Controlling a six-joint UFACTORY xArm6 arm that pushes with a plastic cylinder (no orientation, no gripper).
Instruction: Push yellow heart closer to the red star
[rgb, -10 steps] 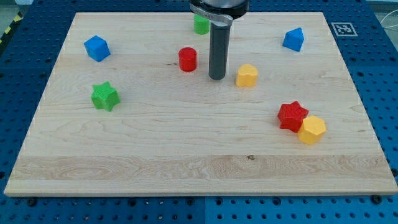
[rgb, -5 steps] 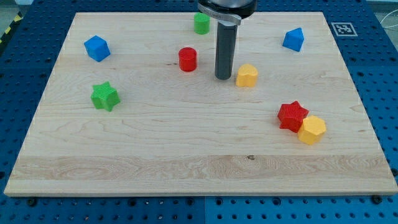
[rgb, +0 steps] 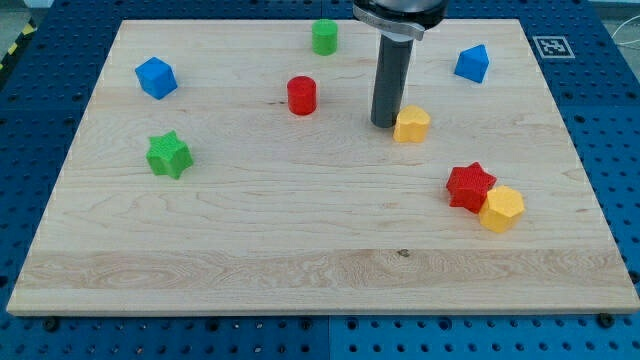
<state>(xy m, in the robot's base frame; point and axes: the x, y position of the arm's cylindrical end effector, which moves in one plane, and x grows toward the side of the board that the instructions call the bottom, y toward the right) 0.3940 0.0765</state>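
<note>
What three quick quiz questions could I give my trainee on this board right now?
1. True or false: my tip is at the left edge of the yellow heart.
2. Which block touches the red star? A) blue cube B) yellow hexagon C) green star
3. Fill in: from the heart, the red star lies toward the view's bottom-____.

Key: 1 true. 2 B, the yellow hexagon sits against the star's lower right; the blue cube and green star are far off at the view's left. 3 right.
</note>
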